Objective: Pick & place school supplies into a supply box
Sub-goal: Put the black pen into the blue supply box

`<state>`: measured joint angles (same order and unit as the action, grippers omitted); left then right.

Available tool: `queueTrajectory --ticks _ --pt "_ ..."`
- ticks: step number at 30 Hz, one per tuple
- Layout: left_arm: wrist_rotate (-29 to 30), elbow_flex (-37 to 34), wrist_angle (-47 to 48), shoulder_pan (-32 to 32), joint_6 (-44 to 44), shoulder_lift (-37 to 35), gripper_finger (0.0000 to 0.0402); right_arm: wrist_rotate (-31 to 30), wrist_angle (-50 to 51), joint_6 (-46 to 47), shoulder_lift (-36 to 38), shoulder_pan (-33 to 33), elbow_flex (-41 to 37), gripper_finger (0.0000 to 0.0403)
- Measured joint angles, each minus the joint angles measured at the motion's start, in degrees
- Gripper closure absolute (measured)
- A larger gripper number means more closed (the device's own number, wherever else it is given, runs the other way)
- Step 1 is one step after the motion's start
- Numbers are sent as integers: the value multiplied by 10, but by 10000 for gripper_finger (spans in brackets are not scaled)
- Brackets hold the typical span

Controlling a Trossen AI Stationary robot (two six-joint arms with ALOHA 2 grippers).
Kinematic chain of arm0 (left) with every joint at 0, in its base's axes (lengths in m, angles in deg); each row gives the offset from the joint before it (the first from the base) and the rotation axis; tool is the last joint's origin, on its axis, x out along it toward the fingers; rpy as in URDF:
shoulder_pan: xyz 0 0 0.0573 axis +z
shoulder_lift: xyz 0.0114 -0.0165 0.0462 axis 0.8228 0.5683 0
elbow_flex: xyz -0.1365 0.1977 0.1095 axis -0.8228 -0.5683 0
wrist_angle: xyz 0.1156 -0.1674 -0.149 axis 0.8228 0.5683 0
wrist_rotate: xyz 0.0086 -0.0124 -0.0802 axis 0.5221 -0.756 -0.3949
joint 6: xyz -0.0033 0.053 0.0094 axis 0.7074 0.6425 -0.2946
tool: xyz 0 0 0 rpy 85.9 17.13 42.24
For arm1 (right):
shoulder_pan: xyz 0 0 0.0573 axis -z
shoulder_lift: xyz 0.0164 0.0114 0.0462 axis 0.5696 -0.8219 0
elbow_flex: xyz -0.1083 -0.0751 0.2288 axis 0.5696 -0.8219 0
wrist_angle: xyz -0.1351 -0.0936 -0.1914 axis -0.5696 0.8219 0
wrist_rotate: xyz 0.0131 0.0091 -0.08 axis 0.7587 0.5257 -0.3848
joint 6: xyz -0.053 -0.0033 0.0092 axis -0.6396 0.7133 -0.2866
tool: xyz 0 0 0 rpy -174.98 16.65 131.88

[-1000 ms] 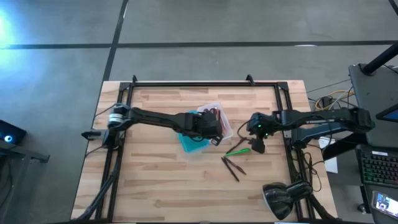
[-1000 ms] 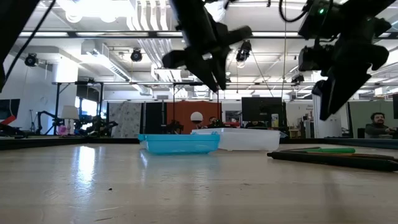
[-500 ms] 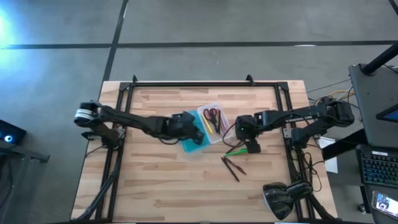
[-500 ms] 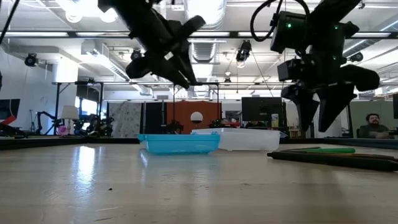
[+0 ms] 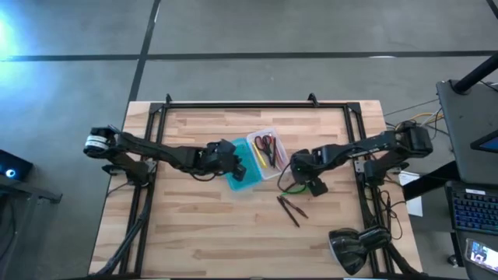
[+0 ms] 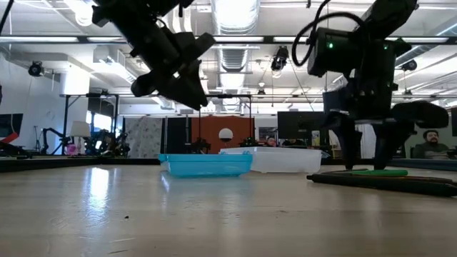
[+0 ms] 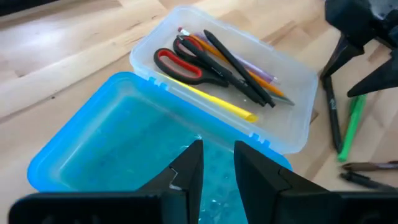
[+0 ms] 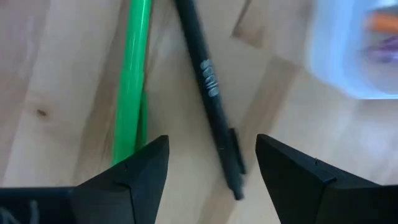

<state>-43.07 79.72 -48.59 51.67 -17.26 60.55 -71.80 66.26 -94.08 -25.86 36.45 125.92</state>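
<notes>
Even, bright overhead light falls on the desk [image 5: 202,233], with only soft shadows beneath the arms. In the low view, ceiling lamps [image 6: 235,14] blaze white and leave both arms as dark silhouettes. A blue glare washes the floor's corner [image 5: 12,31]. In the right wrist view, the supply box [image 8: 360,50] is blurred.

A black lamp [image 5: 348,249] sat at the wooden table's [image 5: 194,233] near right corner. A laptop [image 5: 475,210] lay beyond the right edge. Across the room, a person [image 6: 430,141] sat among monitors [image 6: 300,127].
</notes>
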Motion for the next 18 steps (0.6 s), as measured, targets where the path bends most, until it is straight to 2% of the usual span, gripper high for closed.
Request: queueTrajectory --ticks 10,18 --pt "-1 1 -1 4 42 0 328 1 -5 0 -47 -3 14 184" --pt "-1 0 -1 5 42 0 328 9 -8 -3 -57 -4 10 269"
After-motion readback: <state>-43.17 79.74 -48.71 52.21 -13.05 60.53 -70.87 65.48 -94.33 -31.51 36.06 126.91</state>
